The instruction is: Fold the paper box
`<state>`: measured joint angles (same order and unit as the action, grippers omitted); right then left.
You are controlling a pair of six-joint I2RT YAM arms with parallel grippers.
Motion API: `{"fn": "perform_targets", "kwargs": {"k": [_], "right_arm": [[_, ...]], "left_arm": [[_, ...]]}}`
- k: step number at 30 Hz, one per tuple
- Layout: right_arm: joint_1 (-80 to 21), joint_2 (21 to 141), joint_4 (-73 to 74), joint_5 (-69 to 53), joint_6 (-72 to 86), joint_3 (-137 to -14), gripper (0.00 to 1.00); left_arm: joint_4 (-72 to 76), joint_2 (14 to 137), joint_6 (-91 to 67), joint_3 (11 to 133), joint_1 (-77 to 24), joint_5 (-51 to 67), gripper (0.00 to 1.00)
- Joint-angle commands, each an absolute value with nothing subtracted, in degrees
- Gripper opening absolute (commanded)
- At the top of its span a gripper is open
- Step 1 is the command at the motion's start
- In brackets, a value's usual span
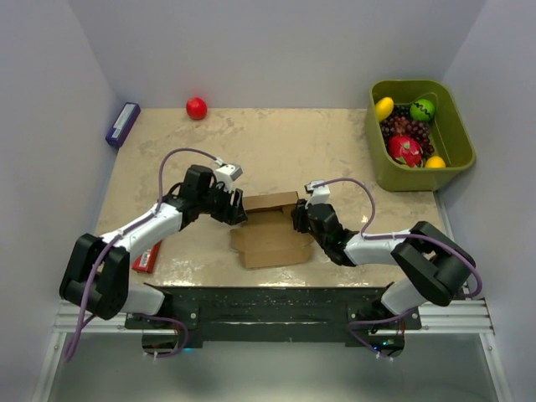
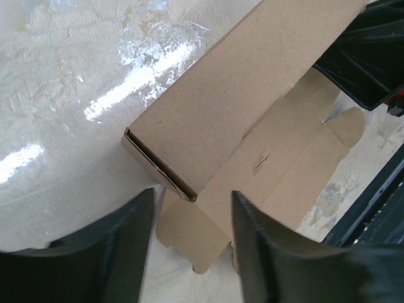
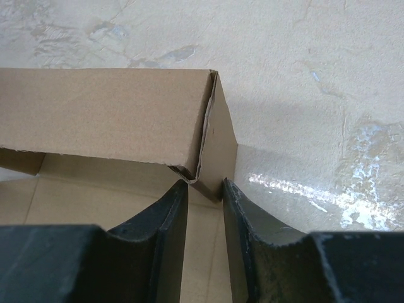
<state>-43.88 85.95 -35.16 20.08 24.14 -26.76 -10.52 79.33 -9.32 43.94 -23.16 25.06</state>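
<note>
The paper box (image 1: 270, 228) is brown cardboard lying half-folded in the middle of the table: its far long wall (image 2: 252, 88) is rolled up into a ridge, and the base and notched flaps lie flat. My left gripper (image 1: 240, 209) is at the ridge's left end. In the left wrist view its fingers (image 2: 126, 246) stand wide apart and open, with the ridge's corner just ahead of them and untouched. My right gripper (image 1: 298, 219) is at the right end. There its fingertips (image 3: 178, 205) stand part open around the upright end flap (image 3: 221, 142) at the ridge's corner.
A green bin (image 1: 456, 134) of toy fruit stands at the back right. A red ball (image 1: 196, 107) lies at the back edge and a small purple box (image 1: 122, 124) at the back left. A flat red box (image 1: 147, 257) lies under my left arm.
</note>
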Motion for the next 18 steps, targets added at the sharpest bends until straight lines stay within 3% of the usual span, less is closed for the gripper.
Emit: {"fn": "perform_targets", "kwargs": {"k": [1, 8, 12, 18], "right_arm": [[-44.1, 85.3, -37.0, 22.1, 24.2, -26.5, 0.33], [-44.1, 85.2, -34.0, 20.1, 23.1, -27.5, 0.32], [-44.1, 84.7, -32.8, 18.8, 23.0, -27.6, 0.32], [-44.1, 85.2, -33.7, 16.6, 23.4, -27.4, 0.32]], "left_arm": [[-8.2, 73.1, -6.6, 44.7, -23.2, 24.2, 0.67], [-4.1, 67.2, 1.8, 45.4, -28.9, 18.6, 0.71], [-2.7, 69.5, 10.1, 46.4, -38.9, 14.6, 0.72], [-3.4, 72.8, 16.3, 49.0, -42.8, 5.9, 0.69]]}}
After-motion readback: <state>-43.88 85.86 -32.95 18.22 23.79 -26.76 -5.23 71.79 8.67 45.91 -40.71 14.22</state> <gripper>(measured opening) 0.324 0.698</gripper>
